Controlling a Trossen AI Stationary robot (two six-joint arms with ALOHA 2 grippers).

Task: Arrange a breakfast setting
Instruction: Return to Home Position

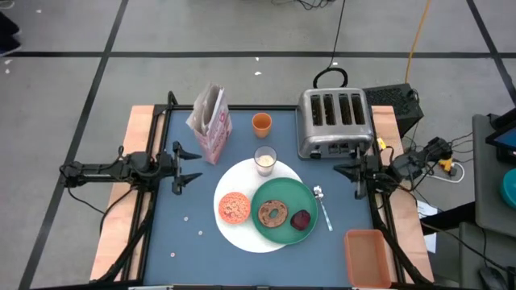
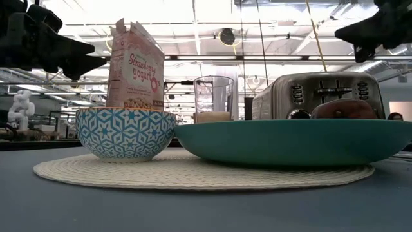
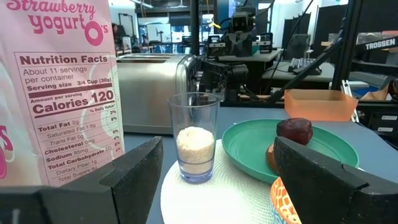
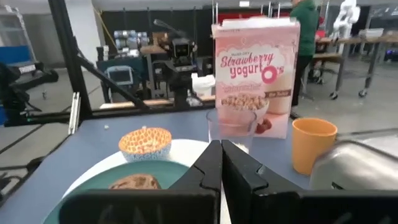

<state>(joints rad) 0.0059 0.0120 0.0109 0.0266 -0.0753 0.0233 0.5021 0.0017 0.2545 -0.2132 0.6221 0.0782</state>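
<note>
A large white round placemat (image 1: 234,189) lies mid-table. On it stand a green plate (image 1: 284,196) with a bagel (image 1: 272,213) and a dark-red fruit (image 1: 301,219), a small patterned bowl (image 1: 235,208) and a milk glass (image 1: 265,160). A spoon (image 1: 322,205) lies right of the plate. An orange cup (image 1: 261,123) and a pink cereal box (image 1: 210,122) stand behind. My left gripper (image 1: 189,165) hangs open left of the plate; my right gripper (image 1: 348,171) is shut by the toaster's front.
A silver four-slot toaster (image 1: 334,122) stands at the back right. A tan rectangular bin (image 1: 368,256) sits at the near right corner. A few small crumbs (image 1: 187,218) lie on the blue tabletop, which is bare at the near left.
</note>
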